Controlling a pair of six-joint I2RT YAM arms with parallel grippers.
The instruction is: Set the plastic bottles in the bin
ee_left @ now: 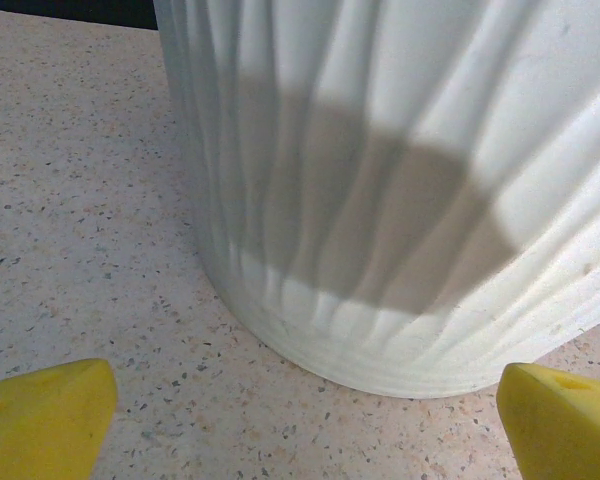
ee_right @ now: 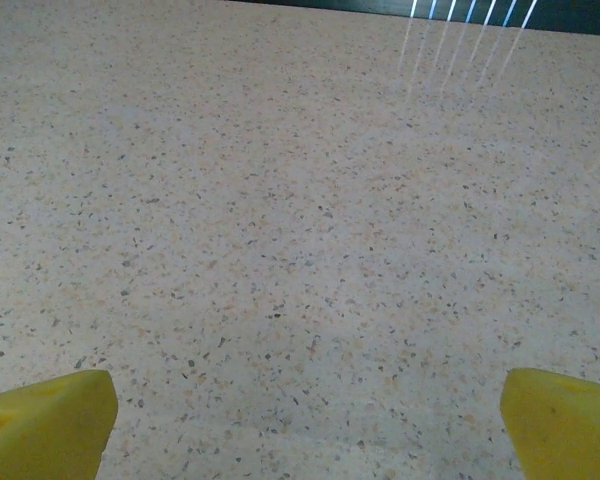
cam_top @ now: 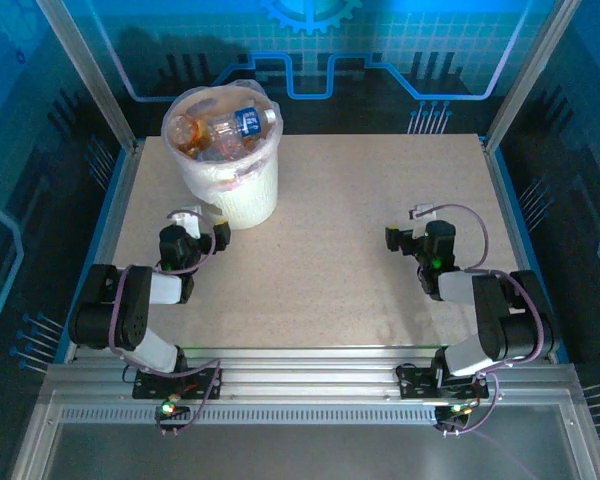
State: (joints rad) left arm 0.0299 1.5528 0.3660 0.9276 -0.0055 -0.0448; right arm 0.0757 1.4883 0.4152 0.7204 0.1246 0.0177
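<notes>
Plastic bottles (cam_top: 228, 125) are piled in the bin (cam_top: 248, 195), up by the tabletop's (cam_top: 330, 270) far left corner. Nearest, both arms sit bent low by the near edge, one each side. R gripper (cam_top: 420, 213) is abt halfway up the right side. Its yellow fingers (ee_right: 50, 420) are spread wide w/ nothing btw them, just speckled top ahead. L gripper (cam_top: 187, 216) is spread wide too and holds nothing. It points at the bin's ribbed white wall, which is just in front, w/ a dark shadow on it. Further back, a see-thru bag (cam_top: 193, 168) folds over the bin's rim. A blue-label bottle (cam_top: 248, 120) and an orange-brown bottle (cam_top: 185, 130) lie on top of the pile.
</notes>
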